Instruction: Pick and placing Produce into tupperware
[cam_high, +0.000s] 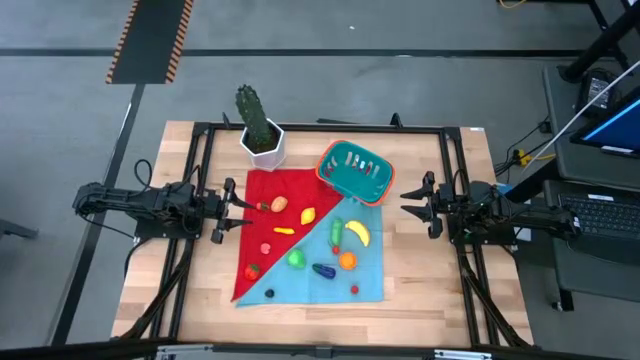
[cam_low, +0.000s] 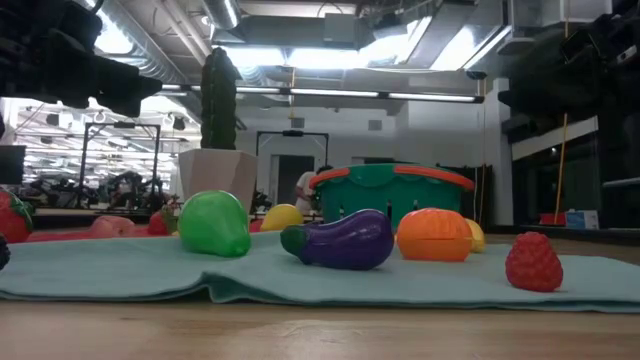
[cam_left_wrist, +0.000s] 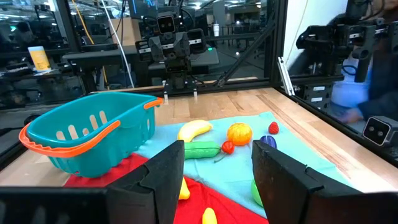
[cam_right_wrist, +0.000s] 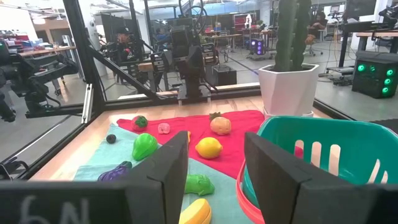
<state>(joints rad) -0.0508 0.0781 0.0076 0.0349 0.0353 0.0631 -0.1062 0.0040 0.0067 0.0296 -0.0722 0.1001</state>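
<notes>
- 1 teal tupperware (cam_high: 354, 171) with an orange rim.
- 1 green cactus (cam_high: 252, 112) in 1 white pot (cam_high: 263, 146).
- 1 cloth (cam_high: 310, 280), half red and half light blue.
- About 12 toy Produce pieces on the cloth, including 1 banana (cam_high: 357, 233), 1 lemon (cam_high: 307, 214), 1 orange (cam_high: 346, 260), 1 purple eggplant (cam_high: 323, 270), 1 strawberry (cam_high: 355, 290) and 1 green pepper (cam_high: 296, 259).
- 2 robot arms, 1 left claw (cam_high: 238, 206) and 1 right claw (cam_high: 412, 197).

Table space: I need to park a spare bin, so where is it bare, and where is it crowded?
Bare wood shows on the table along the near edge below the cloth, and between the cloth and the right gripper. The cloth is crowded with toy produce; the tub and cactus pot fill the far side.
</notes>
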